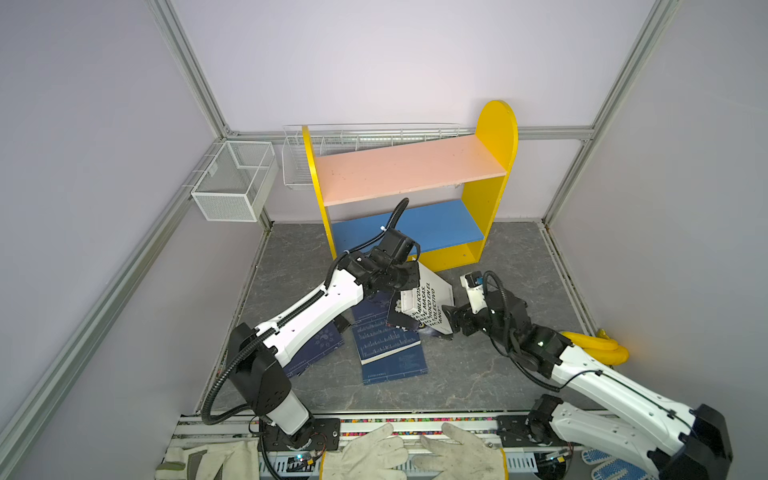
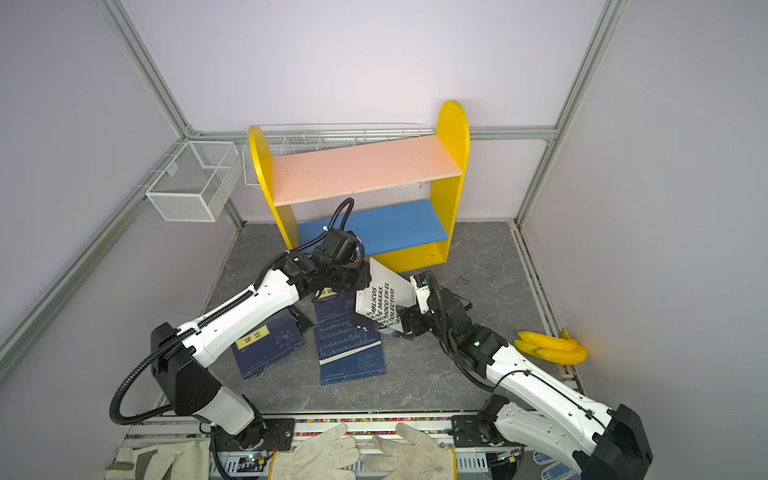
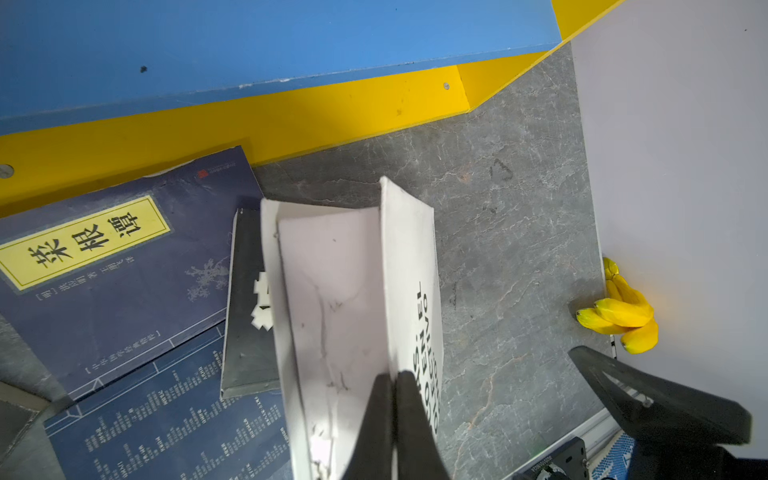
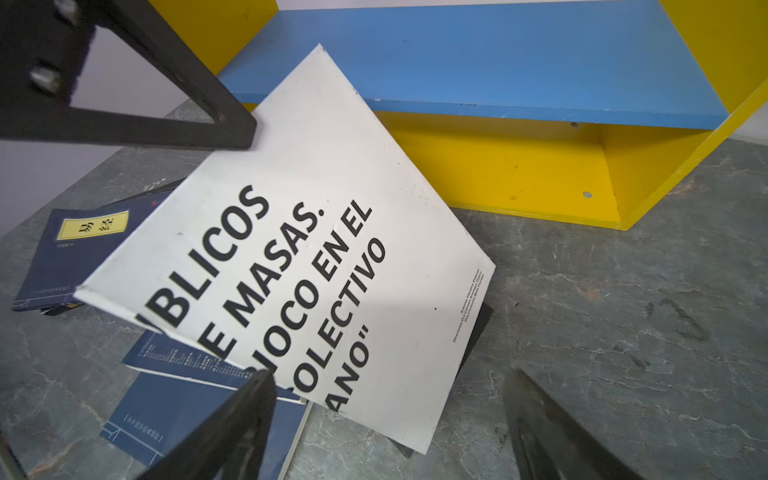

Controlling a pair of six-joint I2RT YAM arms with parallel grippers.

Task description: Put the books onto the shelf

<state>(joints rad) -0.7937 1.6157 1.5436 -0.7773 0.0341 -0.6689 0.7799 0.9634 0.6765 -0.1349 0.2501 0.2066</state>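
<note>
White book (image 3: 332, 291) edge pinched, left jaws; shelf (image 3: 291, 112) front near.

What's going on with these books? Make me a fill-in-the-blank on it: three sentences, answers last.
The left gripper is shut on the ____ book.
The right gripper stands ____ beside that book.
The lower board of the shelf is ____.
Missing words: white; open; blue.
</note>
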